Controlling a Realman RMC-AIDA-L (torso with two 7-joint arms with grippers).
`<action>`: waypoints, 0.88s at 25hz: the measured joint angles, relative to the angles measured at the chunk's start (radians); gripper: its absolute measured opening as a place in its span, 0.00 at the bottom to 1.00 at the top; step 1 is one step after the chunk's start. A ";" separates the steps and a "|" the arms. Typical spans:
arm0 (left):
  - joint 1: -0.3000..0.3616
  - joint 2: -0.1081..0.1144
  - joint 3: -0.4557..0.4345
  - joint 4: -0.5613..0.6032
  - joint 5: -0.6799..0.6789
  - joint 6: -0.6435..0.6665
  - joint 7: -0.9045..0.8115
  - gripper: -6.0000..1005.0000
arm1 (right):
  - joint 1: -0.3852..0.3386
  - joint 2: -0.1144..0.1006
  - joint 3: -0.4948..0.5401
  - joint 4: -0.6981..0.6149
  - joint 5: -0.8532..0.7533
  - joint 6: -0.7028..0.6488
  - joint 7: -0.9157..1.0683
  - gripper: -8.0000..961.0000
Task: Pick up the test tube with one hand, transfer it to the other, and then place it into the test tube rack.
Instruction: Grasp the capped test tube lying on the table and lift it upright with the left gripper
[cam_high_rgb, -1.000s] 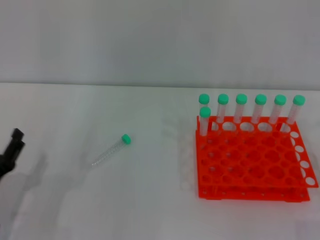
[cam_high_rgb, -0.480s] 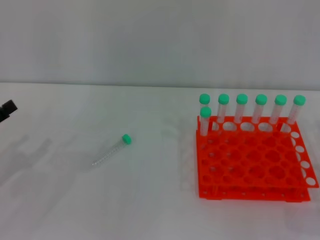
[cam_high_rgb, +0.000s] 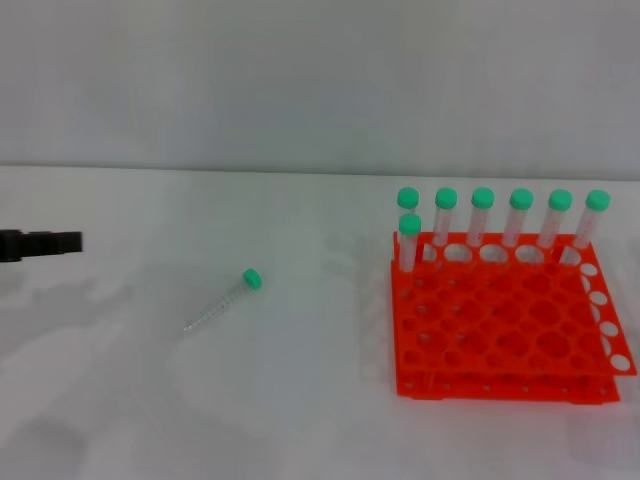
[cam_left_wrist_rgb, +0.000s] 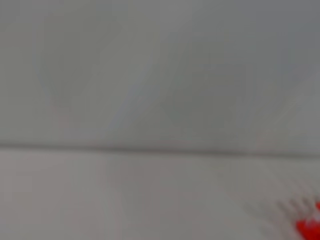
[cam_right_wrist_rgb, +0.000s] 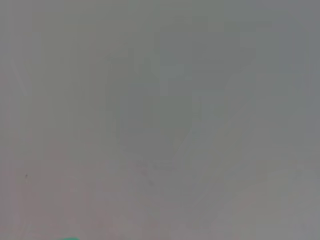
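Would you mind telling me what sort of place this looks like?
Probably a lab-style test bench: a plain white table, an orange rack holding capped tubes, and one loose tube lying flat. The left hand is at the table's left edge.

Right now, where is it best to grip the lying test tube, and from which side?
Probably mid-body, from above. The test tube lies flat on the table, slanted, with its green cap at the far right end, so jaws should close across its slim barrel. The left gripper is nearest.
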 joint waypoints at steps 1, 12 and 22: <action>-0.022 0.003 0.000 0.000 0.038 -0.001 -0.016 0.64 | 0.000 0.000 0.000 0.000 0.000 0.000 0.000 0.91; -0.172 -0.005 0.001 0.006 0.264 -0.021 -0.031 0.61 | -0.002 -0.001 0.000 0.000 0.001 0.021 0.000 0.91; -0.256 -0.029 0.001 0.152 0.499 -0.164 0.080 0.61 | 0.001 -0.002 0.000 -0.002 0.000 0.028 0.000 0.91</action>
